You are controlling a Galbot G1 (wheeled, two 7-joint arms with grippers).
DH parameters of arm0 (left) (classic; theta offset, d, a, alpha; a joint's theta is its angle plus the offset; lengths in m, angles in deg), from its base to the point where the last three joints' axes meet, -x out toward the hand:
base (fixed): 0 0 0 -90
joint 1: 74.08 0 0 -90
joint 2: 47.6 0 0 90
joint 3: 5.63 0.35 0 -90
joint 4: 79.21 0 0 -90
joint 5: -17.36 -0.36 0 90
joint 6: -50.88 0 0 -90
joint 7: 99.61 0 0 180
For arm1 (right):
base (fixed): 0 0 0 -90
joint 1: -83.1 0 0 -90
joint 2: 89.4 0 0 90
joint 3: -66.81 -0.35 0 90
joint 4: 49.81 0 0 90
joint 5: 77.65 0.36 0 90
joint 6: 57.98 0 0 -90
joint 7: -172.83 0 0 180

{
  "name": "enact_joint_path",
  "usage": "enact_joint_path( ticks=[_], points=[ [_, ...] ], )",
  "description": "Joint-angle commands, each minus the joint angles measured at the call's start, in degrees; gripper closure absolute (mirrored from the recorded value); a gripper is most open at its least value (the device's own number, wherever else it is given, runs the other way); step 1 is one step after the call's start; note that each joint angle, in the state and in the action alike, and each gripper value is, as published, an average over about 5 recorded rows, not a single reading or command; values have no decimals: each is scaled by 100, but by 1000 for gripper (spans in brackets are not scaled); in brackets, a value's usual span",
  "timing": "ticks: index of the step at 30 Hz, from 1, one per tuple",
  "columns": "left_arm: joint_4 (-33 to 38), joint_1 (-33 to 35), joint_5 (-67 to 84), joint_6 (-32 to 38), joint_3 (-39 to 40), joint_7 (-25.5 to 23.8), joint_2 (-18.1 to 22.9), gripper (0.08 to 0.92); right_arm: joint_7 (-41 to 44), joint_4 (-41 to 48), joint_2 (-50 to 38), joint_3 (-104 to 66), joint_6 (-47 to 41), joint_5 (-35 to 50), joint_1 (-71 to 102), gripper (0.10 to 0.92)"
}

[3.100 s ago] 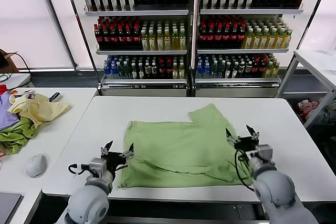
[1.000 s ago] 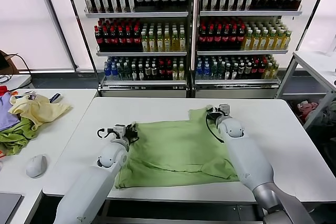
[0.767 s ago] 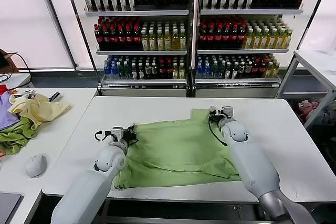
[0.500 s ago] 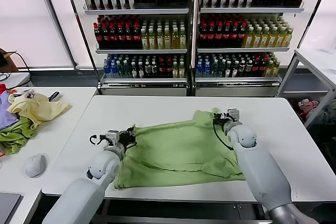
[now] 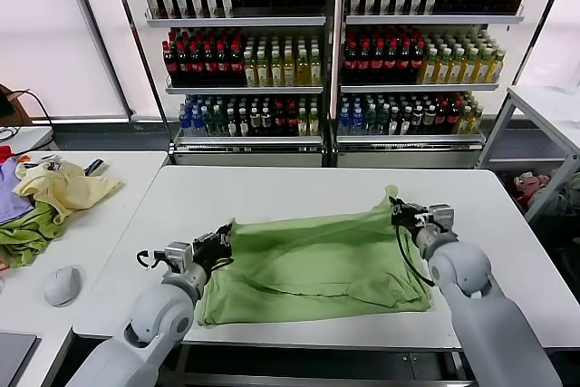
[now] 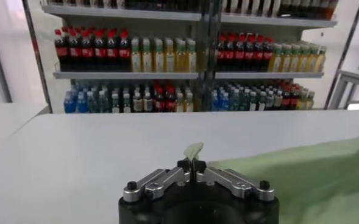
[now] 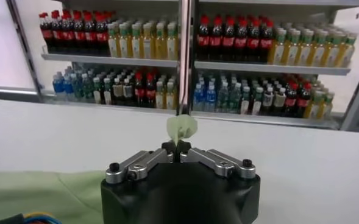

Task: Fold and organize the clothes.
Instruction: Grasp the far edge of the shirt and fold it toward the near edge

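Both arms are smooth, rounded light-grey shells with black cables looping at the wrists. The left gripper (image 5: 220, 242) and right gripper (image 5: 396, 211) have black bodies, silver linkage fingers and dark screws.

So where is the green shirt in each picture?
Head view: the green shirt lies mid-table, its far corners pinched by the left gripper and right gripper.
Left wrist view: a shirt corner sticks out between the shut fingers.
Right wrist view: a small fold pokes above the fingers.
Shared landmark: the bottle shelves.
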Motion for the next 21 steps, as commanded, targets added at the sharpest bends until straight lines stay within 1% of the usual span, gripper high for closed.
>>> enact_joint_path(
  ticks=[1,6,9,13,16,21],
  points=[
    [454,828,-159,-142,-119,-60,-137,905,-76,-1190,-30,-782,-28,-87,1567,900],
    [311,899,-656,-265,-90,-227,-148,905,-122,-1087,143,-733,-168,-422,1736,888],
    [262,899,-1016,-264,-63,-253,-96,873,-127,-1052,229,-669,-167,-593,1762,827],
    [340,988,-1372,-136,-83,-158,18,769,-124,-1186,310,-679,-102,-626,1871,715],
    [504,1182,-1610,35,-171,-74,130,682,-3,-1259,324,-706,71,-822,1993,629],
    [711,1516,-1786,195,-429,171,494,535,116,-1246,342,-688,227,-1107,2071,482]
  ],
)
